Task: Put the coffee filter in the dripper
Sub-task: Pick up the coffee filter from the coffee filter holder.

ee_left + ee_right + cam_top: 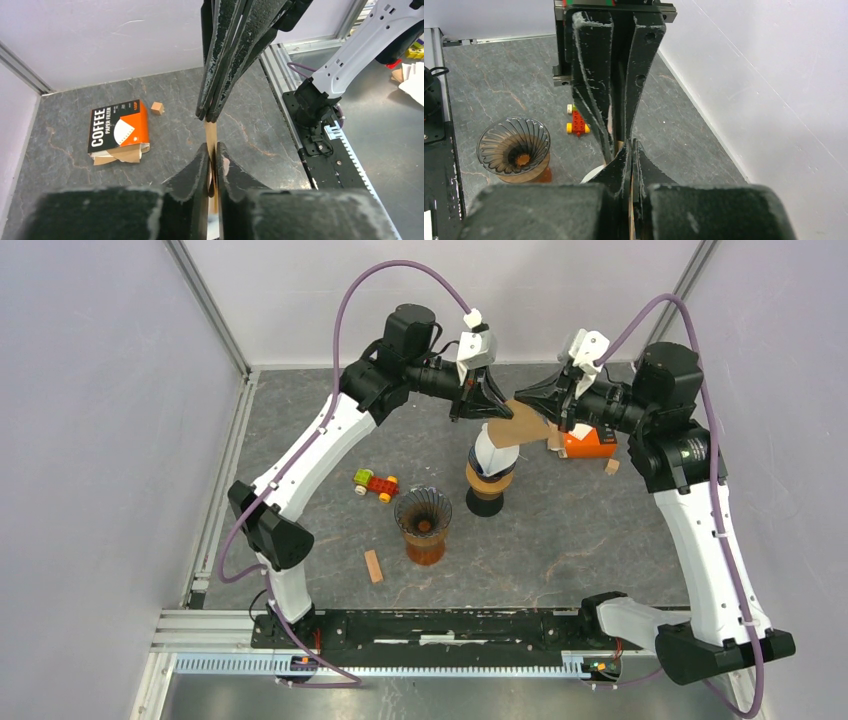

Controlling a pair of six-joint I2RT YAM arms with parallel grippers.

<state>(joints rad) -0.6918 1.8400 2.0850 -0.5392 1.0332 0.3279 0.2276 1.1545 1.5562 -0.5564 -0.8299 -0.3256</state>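
A brown paper coffee filter (522, 423) hangs in the air between both grippers, above the back middle of the table. My left gripper (487, 410) is shut on its left edge and my right gripper (538, 400) is shut on its right edge. In the left wrist view the filter (211, 134) shows edge-on between my left gripper's (212, 147) closed fingers. In the right wrist view it is a thin sliver (630, 200) in my right gripper (631, 145). The ribbed glass dripper (422, 515) stands on an amber base, nearer and to the left, and looks empty (514, 147).
A white and brown stacked object (492, 468) on a black base stands just below the filter. An orange coffee filter box (588, 444) and a small wooden block (612, 467) lie at the back right. A toy brick car (375, 484) and a wooden block (373, 566) lie left of the dripper.
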